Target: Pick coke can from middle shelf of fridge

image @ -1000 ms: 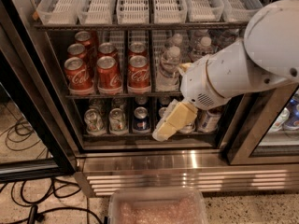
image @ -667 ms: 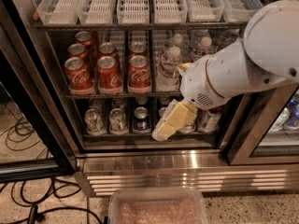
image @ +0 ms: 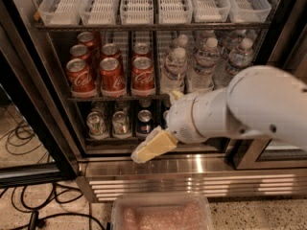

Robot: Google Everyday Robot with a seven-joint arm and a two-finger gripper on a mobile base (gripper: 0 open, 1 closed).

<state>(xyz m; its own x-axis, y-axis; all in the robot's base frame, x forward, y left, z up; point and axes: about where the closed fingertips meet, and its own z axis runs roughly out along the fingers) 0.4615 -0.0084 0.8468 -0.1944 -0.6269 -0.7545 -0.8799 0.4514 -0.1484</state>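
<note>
In the camera view, the fridge [image: 53,110] fills the upper two thirds of the frame with its door open. The middle shelf [image: 115,98] runs across the centre left, and red cans stand on it in three files. The front coke can [image: 143,74] of the right-hand file stands upright at the shelf's front rail, close beside its neighbour [image: 112,75] on the left and the water bottles [image: 206,61] on the right.

The gripper [image: 154,146] hangs low at centre frame, in front of the bottom shelf and just above the steel ledge. It is below the red cans and apart from them. Nothing appears to be in it, and the claw is fully open.

The can is probably full, so fairly heavy for its size. It has thin, smooth walls that may be slick if chilled and will dent under a hard squeeze. A hold across the middle of the body, taken from the front, looks best. Room is tight on either side.

The white arm [image: 259,104] covers the right part of the lower shelves. The rear red cans are half hidden behind the front ones. The lower cans [image: 121,123] sit in shadow, and a plastic tub [image: 160,214] is cut off at the bottom edge.
</note>
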